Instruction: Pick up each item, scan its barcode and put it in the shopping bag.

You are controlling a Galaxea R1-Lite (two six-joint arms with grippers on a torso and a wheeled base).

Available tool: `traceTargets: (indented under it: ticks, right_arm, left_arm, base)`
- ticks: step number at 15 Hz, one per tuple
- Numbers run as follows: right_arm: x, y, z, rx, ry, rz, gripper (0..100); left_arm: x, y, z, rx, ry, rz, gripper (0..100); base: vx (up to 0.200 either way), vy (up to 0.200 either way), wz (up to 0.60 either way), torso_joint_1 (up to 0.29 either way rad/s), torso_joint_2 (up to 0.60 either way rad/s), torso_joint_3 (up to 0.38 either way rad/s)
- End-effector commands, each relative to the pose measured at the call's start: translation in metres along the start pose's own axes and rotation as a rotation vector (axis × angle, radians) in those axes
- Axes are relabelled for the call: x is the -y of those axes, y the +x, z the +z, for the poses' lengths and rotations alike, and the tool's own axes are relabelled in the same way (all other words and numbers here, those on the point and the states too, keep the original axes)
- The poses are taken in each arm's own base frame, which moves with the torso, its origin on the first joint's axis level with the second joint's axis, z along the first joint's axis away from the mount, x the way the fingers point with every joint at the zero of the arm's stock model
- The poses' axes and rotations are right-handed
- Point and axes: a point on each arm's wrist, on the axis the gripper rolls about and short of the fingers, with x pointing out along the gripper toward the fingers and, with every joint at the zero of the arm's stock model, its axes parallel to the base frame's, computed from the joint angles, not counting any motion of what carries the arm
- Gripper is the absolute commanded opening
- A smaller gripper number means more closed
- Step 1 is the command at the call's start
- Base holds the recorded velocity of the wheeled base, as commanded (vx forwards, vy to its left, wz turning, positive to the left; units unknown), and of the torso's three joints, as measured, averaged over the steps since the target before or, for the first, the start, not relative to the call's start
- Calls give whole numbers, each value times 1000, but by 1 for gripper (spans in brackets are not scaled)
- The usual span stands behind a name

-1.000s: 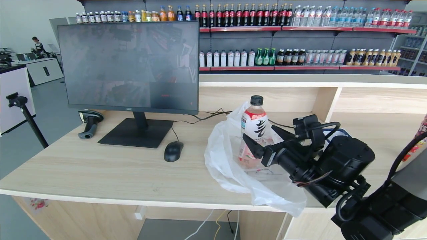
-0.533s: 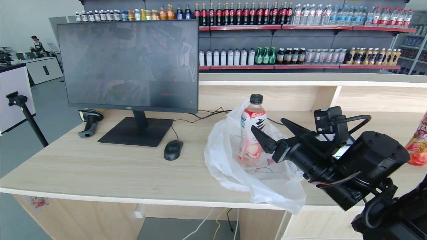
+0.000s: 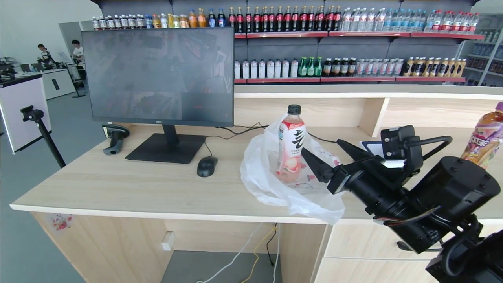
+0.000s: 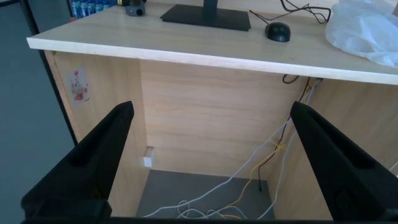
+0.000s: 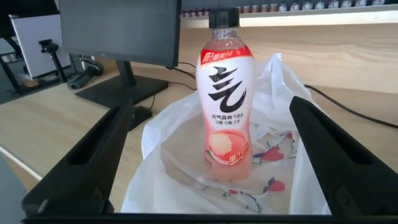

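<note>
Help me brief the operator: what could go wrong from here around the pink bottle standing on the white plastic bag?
The tall pink drink bottle stands upright on the loose white plastic shopping bag; the open right gripper sits close, so a stray nudge might topple it.
The bag reaches the light wooden counter's front edge; a snagged finger could drag it off.
The purple-capped bottle stands near the right arm and might get knocked.
</note>
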Motion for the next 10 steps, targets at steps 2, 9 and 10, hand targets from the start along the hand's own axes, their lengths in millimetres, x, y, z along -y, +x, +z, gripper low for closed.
traceTargets:
  ticks: [2, 9, 10]
  right_arm:
    - [1, -2, -1, -6, -2, -3, 100]
    - [7, -5, 3, 5, 3, -22, 100]
    - [7, -4, 3, 5, 3, -22, 100]
  left_arm:
    - [0, 0, 0, 1, -1, 0, 100]
    - [0, 0, 0, -1, -1, 0, 100]
    - [0, 0, 0, -1, -1, 0, 100]
  base:
    - [0, 0, 0, 0, 0, 0]
    - [0, 0, -343, -1, 1, 1]
    - [0, 0, -600, 12, 7, -2]
